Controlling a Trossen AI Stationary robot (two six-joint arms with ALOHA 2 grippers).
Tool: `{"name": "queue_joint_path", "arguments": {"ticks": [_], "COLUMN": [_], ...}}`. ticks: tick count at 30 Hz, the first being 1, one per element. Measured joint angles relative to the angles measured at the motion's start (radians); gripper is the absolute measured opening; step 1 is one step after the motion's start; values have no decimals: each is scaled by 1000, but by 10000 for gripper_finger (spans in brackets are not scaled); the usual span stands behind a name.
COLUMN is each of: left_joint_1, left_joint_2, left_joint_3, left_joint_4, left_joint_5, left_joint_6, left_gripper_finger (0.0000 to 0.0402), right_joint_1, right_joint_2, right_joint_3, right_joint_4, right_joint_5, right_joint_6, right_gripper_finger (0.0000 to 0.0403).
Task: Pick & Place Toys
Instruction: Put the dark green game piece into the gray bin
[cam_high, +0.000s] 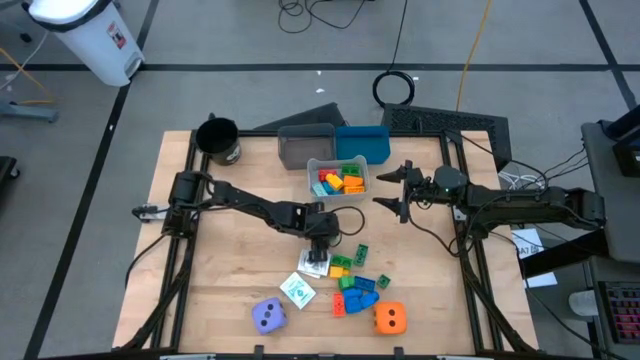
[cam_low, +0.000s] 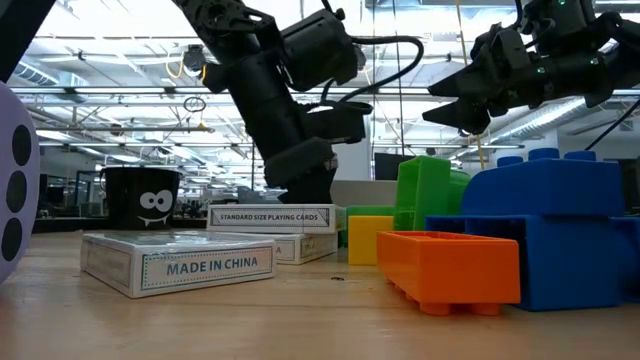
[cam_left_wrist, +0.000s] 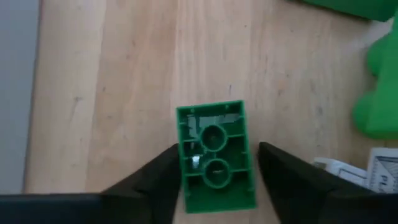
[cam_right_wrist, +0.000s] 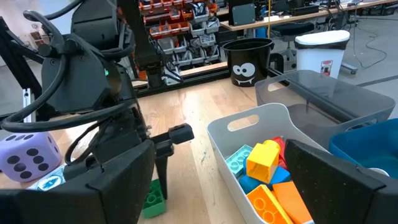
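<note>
My left gripper (cam_high: 320, 250) points down at the table's middle, open, with its fingers on either side of a small green block (cam_left_wrist: 216, 158). The block lies on the wood with its hollow underside up and also shows in the right wrist view (cam_right_wrist: 153, 198). More blocks (cam_high: 356, 285), three white card boxes (cam_high: 313, 262) (cam_high: 298, 290), a purple die (cam_high: 268, 316) and an orange die (cam_high: 390, 318) lie near the front. My right gripper (cam_high: 395, 190) hovers open and empty beside a white bin (cam_high: 312, 168) that holds several blocks (cam_right_wrist: 267, 174). My left gripper comes from above, pointing down, with a finger beside each long side of the green block. One finger (cam_left_wrist: 163, 177) lies right at the block's side (cam_left_wrist: 181, 168); the other (cam_left_wrist: 280, 177) stands a sliver off. Whether they touch it I cannot tell. The block rests on the table.
A grey bin (cam_high: 305, 145) and a blue bin (cam_high: 362, 142) stand at the far edge behind the white bin. A black cup (cam_high: 218, 140) stands at the far left corner. Bare wood lies at the table's left and right sides.
</note>
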Motion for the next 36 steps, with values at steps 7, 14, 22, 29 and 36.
{"name": "queue_joint_path", "arguments": {"ticks": [7,14,22,29,36], "left_joint_1": [21,36,146,276,284], "left_joint_2": [-4,-51,-162,-123,-83], "left_joint_3": [57,235,284,283,282], "left_joint_4": [-104,-319,-406,-445,-445], "left_joint_5": [-17,-169,-298,-140,-112], "left_joint_6": [2,48,-54,-189,-188], "left_gripper_finger": [144,144,146,148,172], "right_joint_1": [0,0,0,0,0], "right_joint_2": [0,0,0,0,0], "right_joint_3": [0,0,1,1,0], "right_joint_4": [0,-8,-30,-35,-34], "right_joint_5": [0,0,0,-1,-1], "right_joint_6": [0,0,0,0,0], "right_gripper_finger": [345,345,345,345,345]}}
